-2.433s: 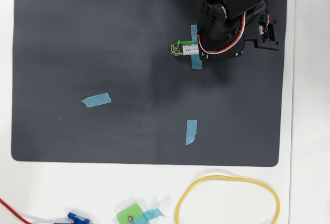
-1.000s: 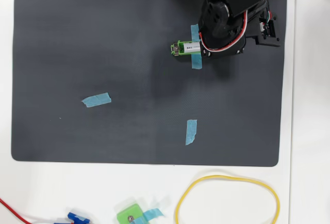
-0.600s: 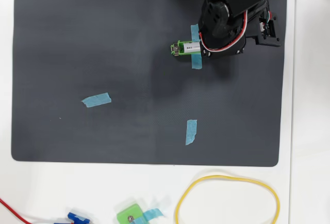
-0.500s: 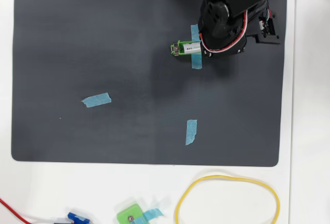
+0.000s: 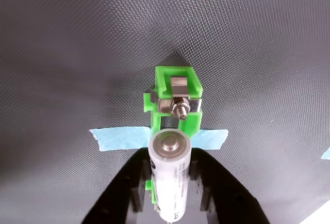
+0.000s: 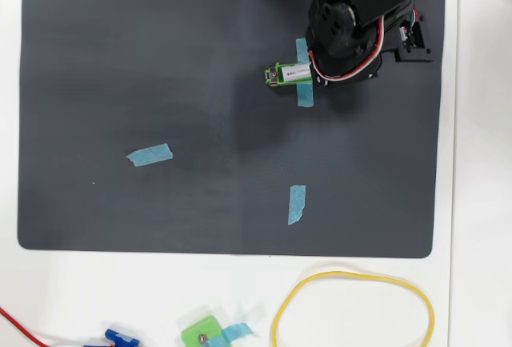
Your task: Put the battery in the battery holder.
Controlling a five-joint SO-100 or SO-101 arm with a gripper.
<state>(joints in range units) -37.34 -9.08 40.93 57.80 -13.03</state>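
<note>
Bright even light, soft shadows on the dark mat [image 6: 160,83], both views sharp

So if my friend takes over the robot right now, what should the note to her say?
Pincer: its black fingers sit on both sides of the battery, seemingly gripping it.
Battery: white, lying lengthwise over the green battery holder, its front end raised, so not clearly seated.
Holder: on the dark mat, held by a blue tape strip.
Done: battery brought to the holder.
Left: press it down between the metal contacts, open, back away.
</note>
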